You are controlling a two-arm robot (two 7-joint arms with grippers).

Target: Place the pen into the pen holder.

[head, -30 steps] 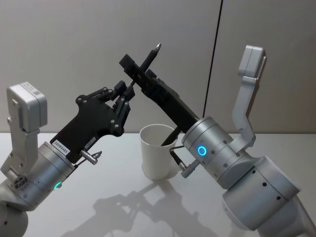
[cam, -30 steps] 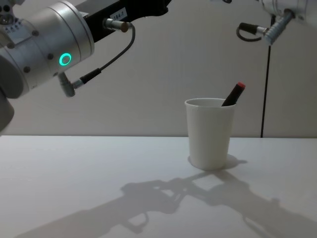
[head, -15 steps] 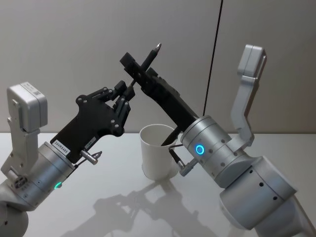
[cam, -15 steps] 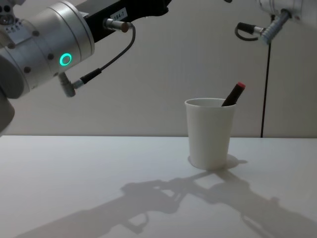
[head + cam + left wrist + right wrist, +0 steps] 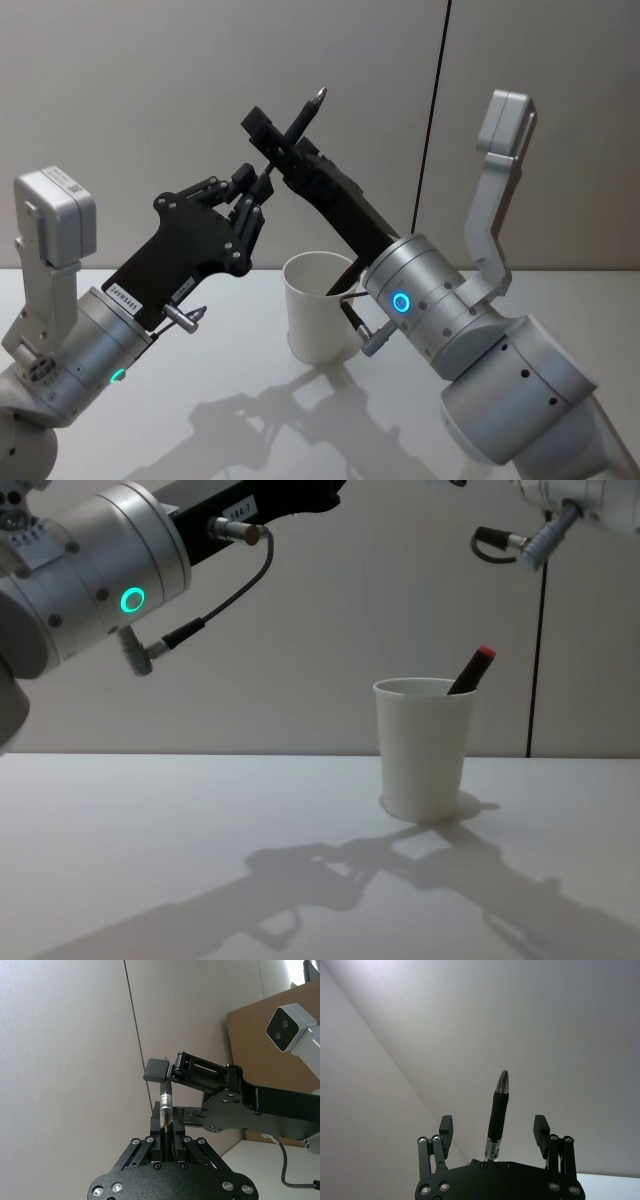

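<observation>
We hold the black, silver-tipped pen (image 5: 497, 1117) clamped in our left gripper (image 5: 165, 1130), its shaft standing centred between the wide-open jaws of our right gripper (image 5: 493, 1130).

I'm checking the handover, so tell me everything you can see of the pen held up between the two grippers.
The pen is slim and black, with a silver cone-shaped tip and a clear printed band lower down. It is raised in the air and tilted, tip uppermost. The left gripper is shut on its lower end. Its upper part stands between the open fingers of the right gripper, clear of both in the right wrist view.
</observation>
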